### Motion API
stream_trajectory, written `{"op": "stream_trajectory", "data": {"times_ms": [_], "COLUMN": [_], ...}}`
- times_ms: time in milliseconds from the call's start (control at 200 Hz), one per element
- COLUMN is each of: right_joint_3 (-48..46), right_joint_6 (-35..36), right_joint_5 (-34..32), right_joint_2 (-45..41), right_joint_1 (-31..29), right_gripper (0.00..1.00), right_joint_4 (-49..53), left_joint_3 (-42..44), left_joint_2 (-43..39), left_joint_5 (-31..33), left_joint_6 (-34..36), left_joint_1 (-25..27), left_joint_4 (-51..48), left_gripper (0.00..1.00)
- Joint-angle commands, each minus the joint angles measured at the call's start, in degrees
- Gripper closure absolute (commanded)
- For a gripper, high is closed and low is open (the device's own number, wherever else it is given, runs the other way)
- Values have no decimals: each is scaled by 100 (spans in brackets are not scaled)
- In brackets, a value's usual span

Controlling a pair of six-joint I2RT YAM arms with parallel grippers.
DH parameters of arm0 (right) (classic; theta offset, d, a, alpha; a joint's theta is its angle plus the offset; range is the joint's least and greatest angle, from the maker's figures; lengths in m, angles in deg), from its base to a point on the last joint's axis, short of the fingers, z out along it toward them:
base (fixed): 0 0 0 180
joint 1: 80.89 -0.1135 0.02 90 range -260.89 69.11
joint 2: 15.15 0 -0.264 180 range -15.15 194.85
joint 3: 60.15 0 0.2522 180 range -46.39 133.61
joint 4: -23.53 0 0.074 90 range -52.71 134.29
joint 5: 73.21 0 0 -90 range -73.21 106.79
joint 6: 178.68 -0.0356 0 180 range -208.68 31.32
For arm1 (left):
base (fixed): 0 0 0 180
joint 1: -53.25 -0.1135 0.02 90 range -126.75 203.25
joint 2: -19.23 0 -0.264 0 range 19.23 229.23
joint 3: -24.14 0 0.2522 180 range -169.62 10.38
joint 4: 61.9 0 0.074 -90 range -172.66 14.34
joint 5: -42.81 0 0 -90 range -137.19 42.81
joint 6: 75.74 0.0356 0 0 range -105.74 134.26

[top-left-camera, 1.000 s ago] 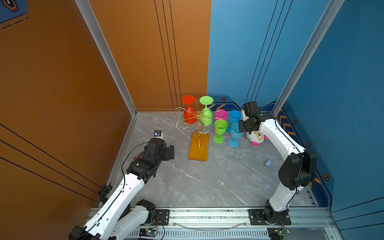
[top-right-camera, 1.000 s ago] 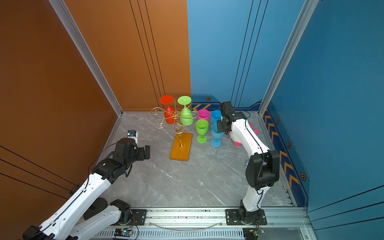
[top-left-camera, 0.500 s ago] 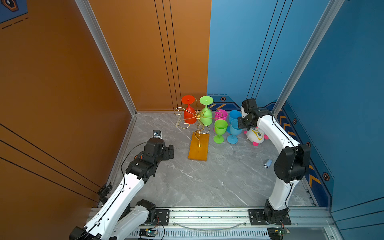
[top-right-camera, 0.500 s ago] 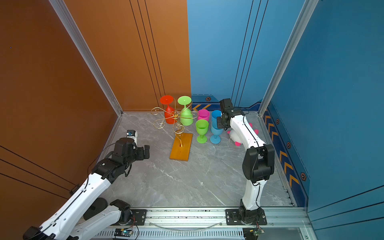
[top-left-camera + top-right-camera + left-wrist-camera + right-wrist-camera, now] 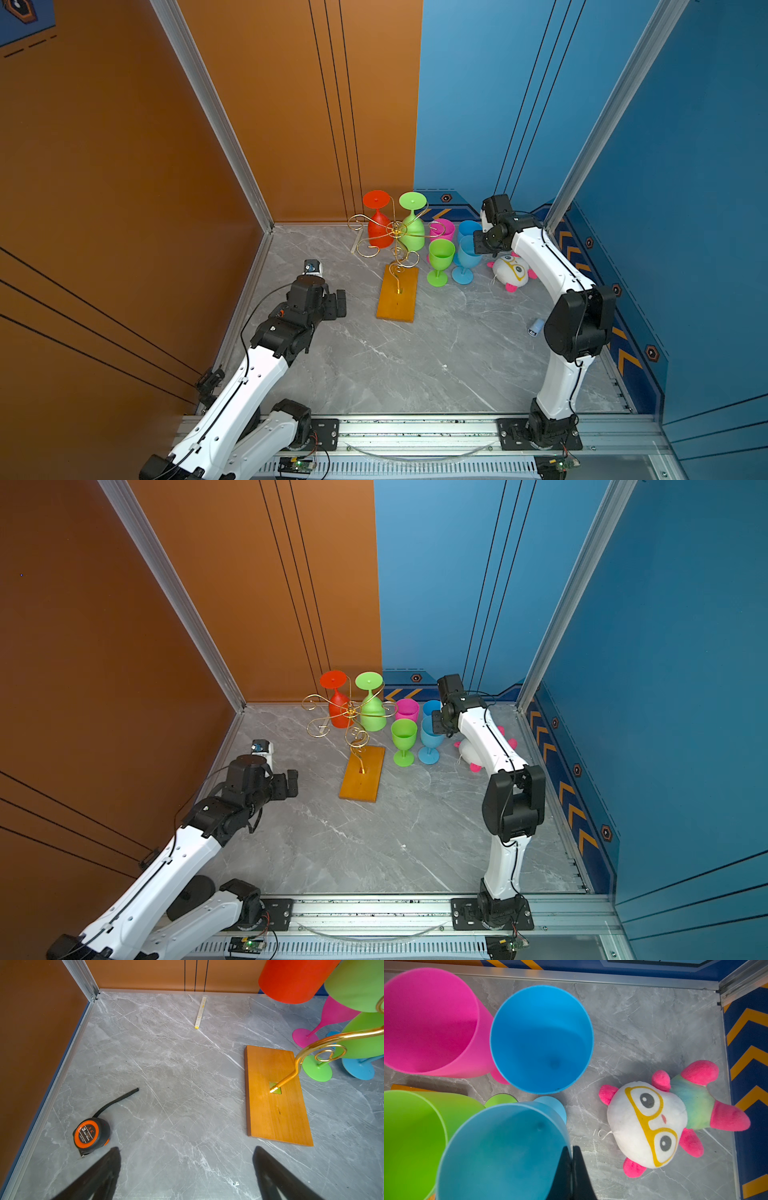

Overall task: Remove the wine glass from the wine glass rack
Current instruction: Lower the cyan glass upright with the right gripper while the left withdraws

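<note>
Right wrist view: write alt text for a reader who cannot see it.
The right gripper pinches the rim of the near blue glass, seen from above. A green glass, a pink glass and a far blue glass stand nearby; a plush toy lies on the floor.

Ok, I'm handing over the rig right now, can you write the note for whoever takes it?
Left hand: open, empty, left of the rack.
Right hand: shut at the rim of the front blue glass; whether it grips is unclear.
Off the rack, upright beside it: pink glass, back blue glass, standing green glass, front blue glass.
Left: red glass and hanging green glass, both upside down on the rack.
</note>
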Motion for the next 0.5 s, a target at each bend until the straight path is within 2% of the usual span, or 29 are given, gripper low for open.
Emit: {"op": "stream_trajectory", "data": {"times_ms": [0, 496], "right_joint_3": [136, 129], "right_joint_6": [-107, -95], "right_joint_5": [56, 38], "right_joint_2": [123, 183], "right_joint_1": [32, 30], "right_gripper": [100, 95], "right_joint_4": [26, 135], "left_joint_3": [-153, -144], "left_joint_2": [-37, -68], "left_joint_5": [-150, -247], "left_joint_6": [-65, -83], "left_joint_1": [-73, -134], "left_joint_4": [69, 97], "left_gripper": [1, 1]}}
